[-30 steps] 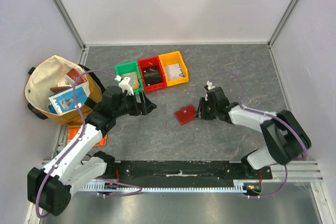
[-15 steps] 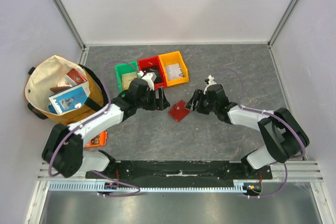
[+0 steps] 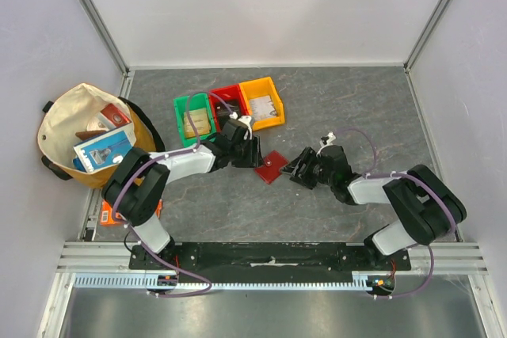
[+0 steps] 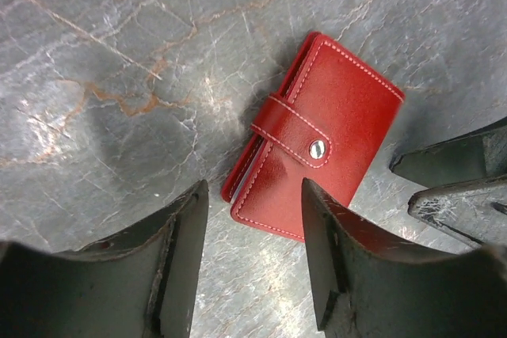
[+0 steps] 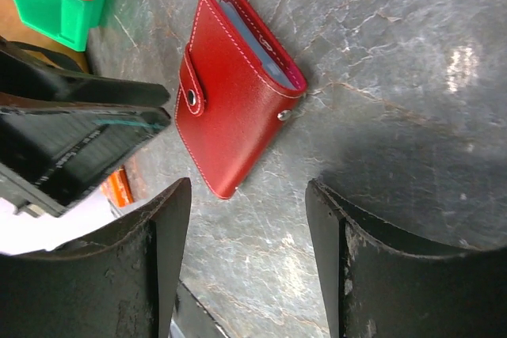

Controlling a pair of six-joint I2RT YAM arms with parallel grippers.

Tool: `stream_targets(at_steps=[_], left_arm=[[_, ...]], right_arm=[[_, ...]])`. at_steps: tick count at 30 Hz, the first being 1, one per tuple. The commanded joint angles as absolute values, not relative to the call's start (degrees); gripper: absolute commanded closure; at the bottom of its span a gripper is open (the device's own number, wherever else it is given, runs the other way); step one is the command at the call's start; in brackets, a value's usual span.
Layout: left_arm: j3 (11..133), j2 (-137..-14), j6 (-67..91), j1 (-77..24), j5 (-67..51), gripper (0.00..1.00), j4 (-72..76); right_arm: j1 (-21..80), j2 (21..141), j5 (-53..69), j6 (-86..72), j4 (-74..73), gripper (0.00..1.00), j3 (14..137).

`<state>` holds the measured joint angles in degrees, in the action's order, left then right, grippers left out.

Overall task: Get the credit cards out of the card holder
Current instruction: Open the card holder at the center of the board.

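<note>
Both arms have closed in on the card holder (image 3: 271, 167), which lies flat mid-bench (image 3: 238, 211) with its strap still snapped: left gripper (image 3: 251, 153) at its 10 o'clock, right gripper (image 3: 298, 170) at 3 o'clock, both part-open and empty, no cards out yet.

Card holder (image 3: 271, 167) lies between left gripper (image 3: 250, 153) and right gripper (image 3: 294, 170), each just beside it

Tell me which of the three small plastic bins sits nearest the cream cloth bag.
The green plastic bin, at the row's left end toward the cream cloth bag; the red bin sits mid-row, the orange bin farthest.
</note>
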<state>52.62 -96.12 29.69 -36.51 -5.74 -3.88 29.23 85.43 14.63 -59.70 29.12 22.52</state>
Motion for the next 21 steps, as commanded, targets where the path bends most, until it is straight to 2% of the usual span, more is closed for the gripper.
stream_targets(at_steps=[1, 10, 16, 21], left_arm=[[49.93, -96.33, 35.49, -37.62, -4.05, 0.44, 2.09], [39.21, -94.22, 48.86, -40.95, -4.22, 0.45, 12.91], [36.3, -91.23, 53.17, -45.96, -2.03, 0.48, 15.56], [35.42, -89.3, 53.26, -46.41, -0.26, 0.48, 14.94]], right_arm=[[29.27, 89.46, 16.87, -62.4, 35.5, 0.33, 21.88], [29.27, 97.47, 18.72, -62.05, 39.2, 0.34, 22.41], [29.27, 97.38, 16.97, -57.84, 32.62, 0.36, 25.13], [29.27, 97.12, 13.54, -53.89, 25.59, 0.45, 27.15]])
